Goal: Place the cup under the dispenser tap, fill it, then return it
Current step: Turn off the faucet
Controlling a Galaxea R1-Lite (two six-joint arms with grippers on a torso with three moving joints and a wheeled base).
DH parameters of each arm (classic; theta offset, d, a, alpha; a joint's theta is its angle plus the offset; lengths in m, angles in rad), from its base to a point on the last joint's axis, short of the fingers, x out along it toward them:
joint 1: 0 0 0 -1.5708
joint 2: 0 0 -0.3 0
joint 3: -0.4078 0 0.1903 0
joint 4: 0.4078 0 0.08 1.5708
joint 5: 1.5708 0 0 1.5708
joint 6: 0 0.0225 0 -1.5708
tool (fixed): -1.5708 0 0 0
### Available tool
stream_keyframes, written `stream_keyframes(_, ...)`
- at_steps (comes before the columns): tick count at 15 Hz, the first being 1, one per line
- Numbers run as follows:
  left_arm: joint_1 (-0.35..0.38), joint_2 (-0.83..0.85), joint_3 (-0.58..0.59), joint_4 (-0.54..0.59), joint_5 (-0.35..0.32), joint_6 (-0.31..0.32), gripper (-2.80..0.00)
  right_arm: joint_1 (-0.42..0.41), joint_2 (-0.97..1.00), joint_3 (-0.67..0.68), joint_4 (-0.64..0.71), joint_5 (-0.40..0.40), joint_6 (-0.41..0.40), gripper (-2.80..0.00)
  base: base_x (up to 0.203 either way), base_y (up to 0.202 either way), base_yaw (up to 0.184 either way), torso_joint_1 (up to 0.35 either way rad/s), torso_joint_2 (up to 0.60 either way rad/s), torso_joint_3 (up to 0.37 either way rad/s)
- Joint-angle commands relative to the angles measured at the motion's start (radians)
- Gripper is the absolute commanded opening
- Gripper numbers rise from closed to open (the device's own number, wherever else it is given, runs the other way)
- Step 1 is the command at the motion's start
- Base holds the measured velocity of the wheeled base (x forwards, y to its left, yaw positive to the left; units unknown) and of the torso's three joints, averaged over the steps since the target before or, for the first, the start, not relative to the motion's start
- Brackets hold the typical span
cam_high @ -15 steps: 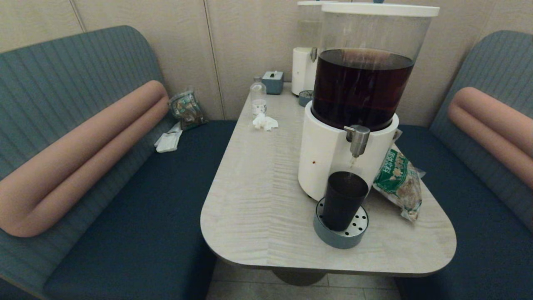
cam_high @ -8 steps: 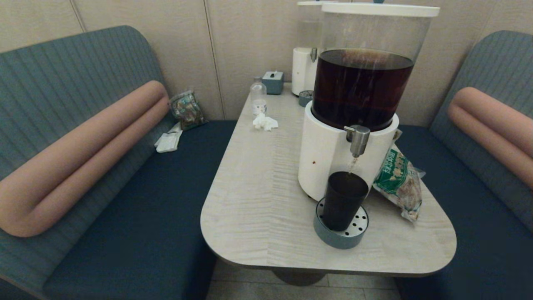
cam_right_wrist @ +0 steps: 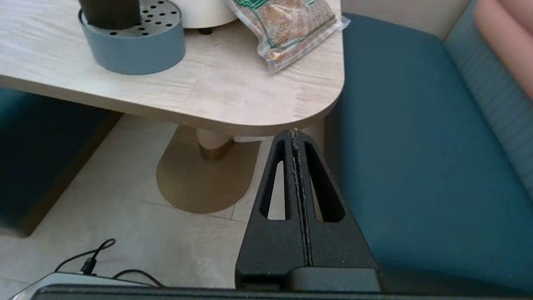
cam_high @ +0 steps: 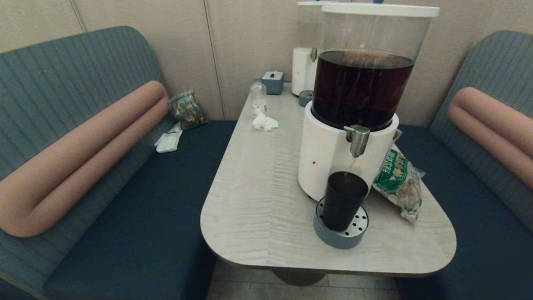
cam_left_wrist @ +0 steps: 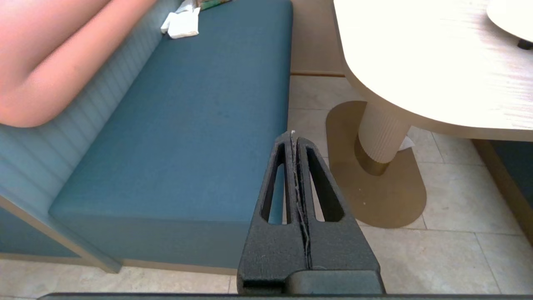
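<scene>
Meanwhile almost nothing shifts on the table: the black cup (cam_high: 344, 201) stays on the grey drip tray (cam_high: 339, 238) under the dispenser tap (cam_high: 357, 139), a thin stream still falling; filling continues, I judge; left gripper (cam_left_wrist: 295, 137) and right gripper (cam_right_wrist: 295, 135) hang below the table (cam_high: 258, 200), jaws clenched empty.

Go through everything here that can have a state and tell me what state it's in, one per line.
cup: upright on the drip tray, under the dispenser tap
dispenser tap: thin stream running
dispenser tank: partly full, lid on
clear bottle: upright, capped
left gripper: shut, empty, below the table
right gripper: shut, empty, below the table
</scene>
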Motion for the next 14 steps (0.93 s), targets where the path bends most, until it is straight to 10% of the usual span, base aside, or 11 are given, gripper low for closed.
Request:
stream_keyframes(1, 0.0, 0.002, 0.0, 0.001, 0.0, 0.001, -2.8, 0.0, 0.0, 0.003, 0.0, -0.002, 0.008, -2.8, 0.0, 0.0, 0.0, 0.0, 0.0, 0.0)
stream_keyframes(9, 0.0, 0.001, -0.043, -0.003, 0.0, -0.024, -2.8, 0.0, 0.0, 0.01, -0.028, -0.008, 0.059, -2.8, 0.0, 0.0, 0.0, 0.0, 0.0, 0.0)
stream_keyframes(14, -0.023, 0.316, -0.565, 0.074, -0.099, -0.121, -2.8, 0.0, 0.0, 0.01, -0.028, -0.008, 0.059, -2.8, 0.0, 0.0, 0.0, 0.0, 0.0, 0.0)
